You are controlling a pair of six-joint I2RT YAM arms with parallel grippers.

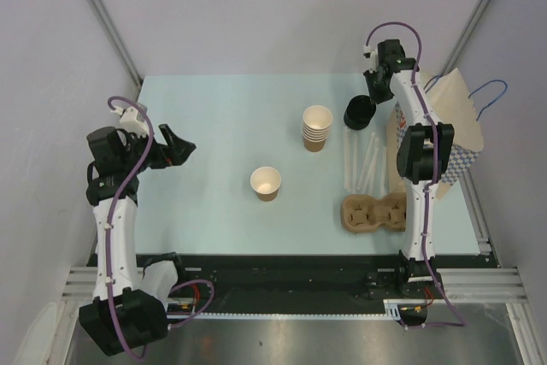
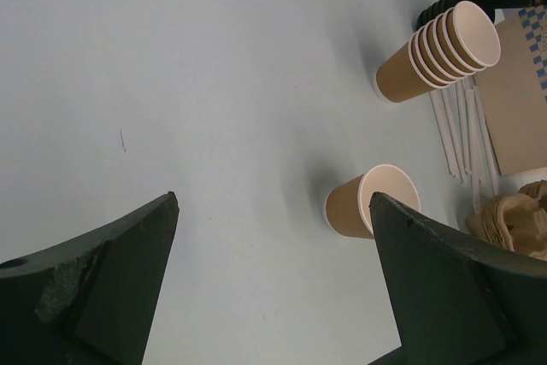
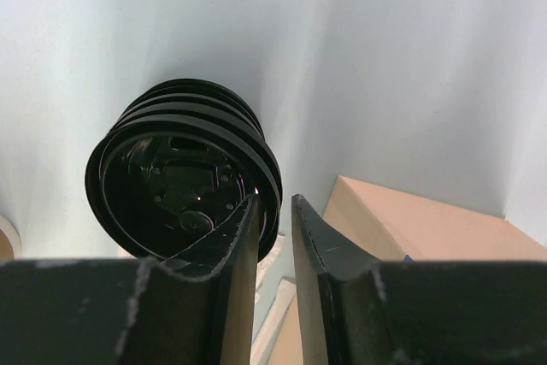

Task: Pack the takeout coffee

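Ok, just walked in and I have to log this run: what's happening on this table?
The right gripper is at the far side of the pale blue table, jaws slightly apart at the rim of a stack of round black plastic lids; no lid is lifted yet. The left gripper hovers wide open, holding nothing. A single lidless tan paper cup stands mid-table, near a stack of tan paper cups. A brown moulded-pulp cup carrier and a tan paper bag sit on the right.
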